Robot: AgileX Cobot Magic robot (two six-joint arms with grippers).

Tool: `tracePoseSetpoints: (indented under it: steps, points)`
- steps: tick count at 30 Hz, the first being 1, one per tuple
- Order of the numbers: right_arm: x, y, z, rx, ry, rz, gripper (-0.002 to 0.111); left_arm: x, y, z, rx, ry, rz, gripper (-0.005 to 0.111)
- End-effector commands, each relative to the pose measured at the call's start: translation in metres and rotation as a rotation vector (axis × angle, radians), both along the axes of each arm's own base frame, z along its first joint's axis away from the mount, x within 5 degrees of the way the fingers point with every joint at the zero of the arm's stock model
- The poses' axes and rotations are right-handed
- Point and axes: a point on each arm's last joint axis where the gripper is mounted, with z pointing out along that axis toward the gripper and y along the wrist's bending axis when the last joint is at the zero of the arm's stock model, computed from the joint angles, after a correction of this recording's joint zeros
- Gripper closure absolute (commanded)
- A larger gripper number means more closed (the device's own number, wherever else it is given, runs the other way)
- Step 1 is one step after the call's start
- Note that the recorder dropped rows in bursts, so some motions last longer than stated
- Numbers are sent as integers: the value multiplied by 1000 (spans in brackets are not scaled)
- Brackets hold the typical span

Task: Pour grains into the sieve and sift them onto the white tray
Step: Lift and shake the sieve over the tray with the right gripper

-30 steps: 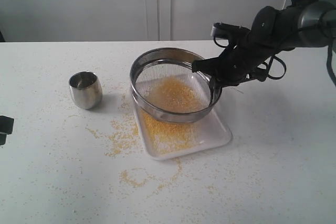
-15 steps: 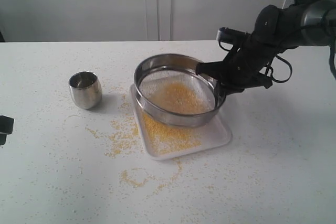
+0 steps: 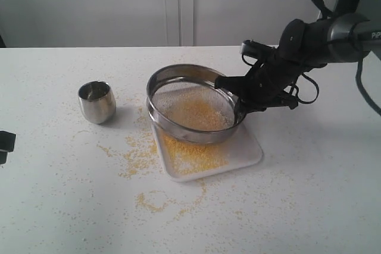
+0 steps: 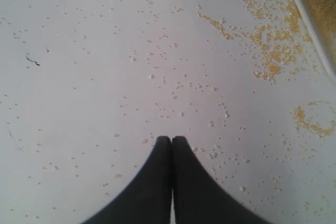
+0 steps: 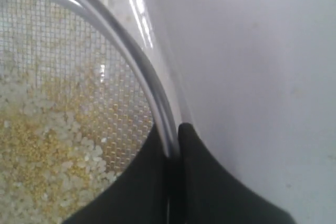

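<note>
R end effector (image 3: 239, 106) clamped on sieve (image 3: 178, 130) rim, wall pinched btwn fingers. Sieve held tilted just above tray (image 3: 249, 150). Grains (image 3: 199, 114) lie on mesh, yellow meal on tray below, more strewn on desk (image 3: 309, 194). Sieve looks stiff steel, prob light, but rim thin & slick. Grip is one-sided, so it may pivot or slip if shaken hard. Rim is the only hold, squeeze firm. Grains loose, spill easily. L end effector (image 4: 171, 141) closed, empty, over desk.
</note>
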Motion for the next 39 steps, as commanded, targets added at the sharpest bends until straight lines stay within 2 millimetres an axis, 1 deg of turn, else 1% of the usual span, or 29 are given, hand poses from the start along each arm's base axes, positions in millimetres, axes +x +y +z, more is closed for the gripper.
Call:
tracePoseSetpoints:
  steps: [1,2,3,5,7,9,10,11,12,13,15,16,17,18,19,21,22,24,26,27,29,31,32,34,36,38,39]
  points:
    - [-10,-2,15,24,110,27,108,-3,0,-2,-6,10,-2,107]
    - [-13,-3,14,-1,128,63,108,-3,0,-2,-6,10,-2,107]
    - [-11,-4,14,-8,108,57,108,-3,0,-2,-6,10,-2,107]
    - [4,-3,15,52,-11,-74,108,-3,0,-2,-6,10,-2,107]
    - [8,-2,15,77,-37,-109,108,-3,0,-2,-6,10,-2,107]
    - [-1,-3,19,63,69,-48,108,-3,0,-2,-6,10,-2,107]
    - [-8,-4,21,17,113,40,108,-3,0,-2,-6,10,-2,107]
    - [-11,-5,23,-11,128,81,108,-3,0,-2,-6,10,-2,107]
    - [-11,-6,24,-20,114,80,108,-3,0,-2,-6,10,-2,107]
    - [-6,-5,26,-3,69,48,108,-3,0,-2,-6,10,-2,107]
    - [6,-1,32,53,-70,-28,108,-3,0,-2,-6,10,-2,107]
    - [12,0,36,49,-154,-39,108,-3,0,-2,-6,10,-2,107]
    - [13,0,36,41,-163,-26,108,-3,0,-2,-6,10,-2,107]
    - [10,0,38,39,-141,-7,108,-3,0,-2,-6,10,-2,107]
    - [2,1,41,20,-69,60,108,-3,0,-2,-6,10,-2,107]
    - [-10,-1,43,-39,14,173,108,-3,0,-2,-6,10,-2,107]
    - [-13,-4,43,-71,33,193,108,-3,0,-2,-6,10,-2,107]
    - [-5,-2,46,-37,-35,117,108,-3,0,-2,-6,10,-2,107]
    - [10,0,52,25,-190,8,108,-3,0,-2,-6,10,-2,107]
    - [14,-1,52,21,-224,-1,108,-3,0,-2,-6,10,-2,107]
    - [8,-2,53,6,-158,37,108,-3,0,-2,-6,10,-2,107]
    - [-7,-7,54,-76,-34,171,108,-3,0,-2,-6,10,-2,107]
    - [-11,-8,54,-103,-2,200,108,-3,0,-2,-6,10,-2,107]
    - [-12,-8,56,-94,6,166,108,-3,0,-2,-6,10,-2,107]
    - [-3,-2,59,-54,-89,70,108,-3,0,-2,-6,10,-2,107]
    - [9,2,58,-48,-217,43,108,-3,0,-2,-6,10,-2,107]
    - [12,2,57,-55,-238,45,108,-3,0,-2,-6,10,-2,107]
